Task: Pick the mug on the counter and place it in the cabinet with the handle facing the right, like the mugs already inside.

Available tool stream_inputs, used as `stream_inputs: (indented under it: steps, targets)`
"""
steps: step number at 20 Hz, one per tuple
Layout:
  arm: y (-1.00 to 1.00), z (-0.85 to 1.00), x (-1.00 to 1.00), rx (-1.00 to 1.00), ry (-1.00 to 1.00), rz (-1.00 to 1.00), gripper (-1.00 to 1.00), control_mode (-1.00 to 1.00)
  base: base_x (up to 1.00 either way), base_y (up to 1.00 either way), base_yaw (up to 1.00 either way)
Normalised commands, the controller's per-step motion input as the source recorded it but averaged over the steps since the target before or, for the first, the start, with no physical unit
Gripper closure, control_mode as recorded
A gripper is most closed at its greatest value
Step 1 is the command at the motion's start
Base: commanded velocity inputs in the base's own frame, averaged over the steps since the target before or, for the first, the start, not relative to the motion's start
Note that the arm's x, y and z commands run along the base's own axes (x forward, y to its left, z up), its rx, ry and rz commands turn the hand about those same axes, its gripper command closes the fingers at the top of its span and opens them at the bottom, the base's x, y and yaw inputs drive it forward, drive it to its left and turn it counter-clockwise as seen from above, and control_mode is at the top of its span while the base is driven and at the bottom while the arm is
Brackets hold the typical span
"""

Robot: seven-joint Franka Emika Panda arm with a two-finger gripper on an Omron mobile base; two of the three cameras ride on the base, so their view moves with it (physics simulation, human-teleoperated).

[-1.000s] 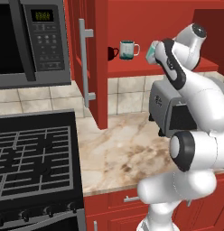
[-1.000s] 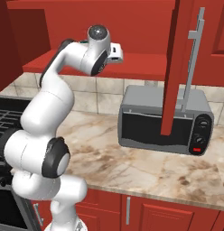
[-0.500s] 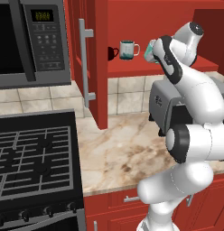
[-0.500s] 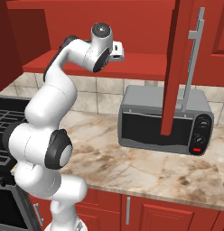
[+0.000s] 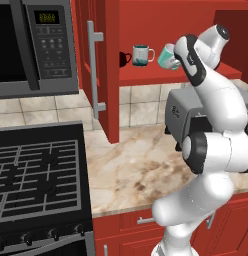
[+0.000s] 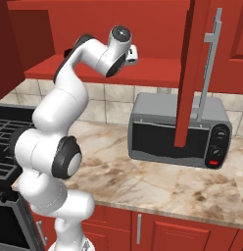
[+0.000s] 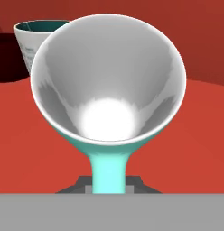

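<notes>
The mint-teal mug [image 5: 167,56] hangs tipped on its side just right of the pair of mugs, at the open front of the red cabinet [image 5: 146,76]. My gripper [image 5: 179,59] is shut on it. In the hand view the mug's white interior [image 7: 109,81] faces the camera. Its teal handle [image 7: 108,171] runs down between my fingertips [image 7: 134,184]. Beyond it stand the white-and-teal mug [image 7: 35,38] and the black mug [image 7: 6,56] on the red shelf [image 7: 195,135]. From the left, the white-and-teal mug [image 5: 141,55] and black mug [image 5: 125,58] sit left of my mug.
The cabinet door [image 5: 98,70] with its grey bar stands open to the left; the other door [image 6: 197,73] hangs open over a grey toaster oven [image 6: 177,130]. Below lie the marbled counter [image 5: 131,165] and a black stove [image 5: 36,175], with a microwave [image 5: 31,45] above the stove.
The held mug has crept slightly left toward the mugs on the shelf, and the arm's elbow has shifted. The mugs inside have not moved.
</notes>
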Motion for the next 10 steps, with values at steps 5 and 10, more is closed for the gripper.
stream_inputs:
  steps: [5,10]
  targets:
    - [-0.10,0.00,0.18,0.00,0.00,0.19,1.00,-1.00,0.00,0.00,0.00]
    - [-0.08,0.00,0.20,0.00,0.00,0.19,1.00,-1.00,0.00,0.00,0.00]
